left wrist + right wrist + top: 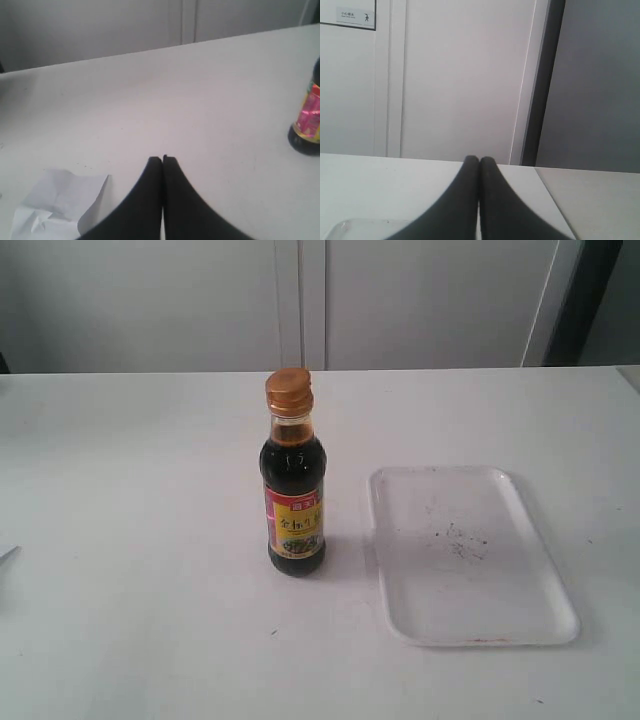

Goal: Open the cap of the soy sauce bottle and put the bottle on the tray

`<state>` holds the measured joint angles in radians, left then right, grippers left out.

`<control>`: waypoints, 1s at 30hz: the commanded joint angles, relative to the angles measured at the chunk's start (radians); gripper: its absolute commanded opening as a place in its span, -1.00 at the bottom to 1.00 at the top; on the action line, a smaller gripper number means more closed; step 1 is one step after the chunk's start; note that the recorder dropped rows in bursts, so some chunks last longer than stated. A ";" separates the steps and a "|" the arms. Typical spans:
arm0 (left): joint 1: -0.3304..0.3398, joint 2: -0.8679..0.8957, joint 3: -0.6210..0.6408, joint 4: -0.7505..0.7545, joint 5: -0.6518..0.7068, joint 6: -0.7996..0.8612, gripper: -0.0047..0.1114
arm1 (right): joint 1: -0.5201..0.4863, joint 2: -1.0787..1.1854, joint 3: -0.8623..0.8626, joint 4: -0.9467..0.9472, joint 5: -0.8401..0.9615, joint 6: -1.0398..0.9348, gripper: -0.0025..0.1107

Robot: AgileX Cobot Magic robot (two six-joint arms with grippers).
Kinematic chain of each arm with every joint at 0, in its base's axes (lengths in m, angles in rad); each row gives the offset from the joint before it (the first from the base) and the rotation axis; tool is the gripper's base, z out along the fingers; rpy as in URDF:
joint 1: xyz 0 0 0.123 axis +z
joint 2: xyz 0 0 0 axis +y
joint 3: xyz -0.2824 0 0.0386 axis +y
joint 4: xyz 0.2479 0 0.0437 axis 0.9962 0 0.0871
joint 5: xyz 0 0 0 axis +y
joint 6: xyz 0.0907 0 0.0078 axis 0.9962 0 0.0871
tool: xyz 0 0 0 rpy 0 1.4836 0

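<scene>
From outside we see the soy sauce bottle (295, 490) upright on the table (130, 540), the cap (289, 392) on, just left of the tray (470, 552). Our left gripper (163, 159) is clenched on nothing beside crumpled paper (60, 205). Our right gripper (479, 160) is likewise clenched, empty.

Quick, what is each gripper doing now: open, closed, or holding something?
Left gripper: closed, fingers together, holding nothing.
Right gripper: closed, fingers together, holding nothing.
</scene>
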<state>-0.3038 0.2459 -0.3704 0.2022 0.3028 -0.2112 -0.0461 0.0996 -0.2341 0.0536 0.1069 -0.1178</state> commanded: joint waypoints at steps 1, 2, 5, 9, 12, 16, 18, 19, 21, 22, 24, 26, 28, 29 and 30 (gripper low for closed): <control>0.003 -0.012 0.022 -0.123 -0.007 0.179 -0.91 | 0.004 -0.006 0.008 0.005 0.006 0.004 -0.96; 0.003 -0.012 0.033 -0.119 -0.015 0.180 -0.91 | 0.004 -0.006 0.008 0.005 0.006 0.004 -0.96; 0.004 -0.013 0.075 -0.119 -0.077 0.183 -0.91 | 0.004 -0.006 0.008 0.005 0.006 0.004 -0.96; 0.047 -0.013 0.135 -0.150 -0.138 0.183 -0.91 | 0.004 -0.006 0.008 0.005 0.006 0.004 -0.96; 0.108 -0.013 0.165 -0.176 -0.148 0.185 -0.91 | 0.004 -0.006 0.008 0.005 0.006 0.004 -0.96; 0.165 -0.040 0.196 -0.194 -0.136 0.185 -0.91 | 0.004 -0.006 0.008 0.005 0.006 0.004 -0.96; 0.188 -0.069 0.215 -0.194 -0.132 0.185 -0.91 | 0.004 -0.006 0.008 0.005 0.006 0.004 -0.96; 0.200 -0.081 0.224 -0.194 -0.129 0.185 -0.91 | 0.004 -0.006 0.008 0.005 0.006 0.004 -0.96; 0.227 -0.113 0.248 -0.210 -0.127 0.185 -0.91 | 0.004 -0.006 0.008 0.005 0.006 0.004 -0.96; 0.240 -0.123 0.257 -0.219 -0.127 0.185 -0.91 | 0.004 -0.006 0.008 0.005 0.006 0.004 -0.96; 0.272 -0.141 0.280 -0.240 -0.116 0.188 -0.91 | 0.004 -0.006 0.008 0.005 0.006 0.004 -0.96; 0.295 -0.160 0.301 -0.243 -0.104 0.188 -0.91 | 0.004 -0.006 0.008 0.005 0.006 0.004 -0.96; 0.306 -0.179 0.321 -0.243 -0.096 0.188 -0.91 | 0.004 -0.006 0.008 0.005 0.006 0.004 -0.96; 0.308 -0.193 0.333 -0.243 -0.093 0.188 -0.91 | 0.004 -0.006 0.008 0.005 0.006 0.004 -0.96; 0.313 -0.203 0.345 -0.243 -0.091 0.188 -0.91 | 0.004 -0.006 0.008 0.005 0.006 0.004 -0.96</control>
<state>-0.0030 0.0732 -0.0541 -0.0297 0.1944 -0.0249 -0.0461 0.0996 -0.2341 0.0536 0.1106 -0.1178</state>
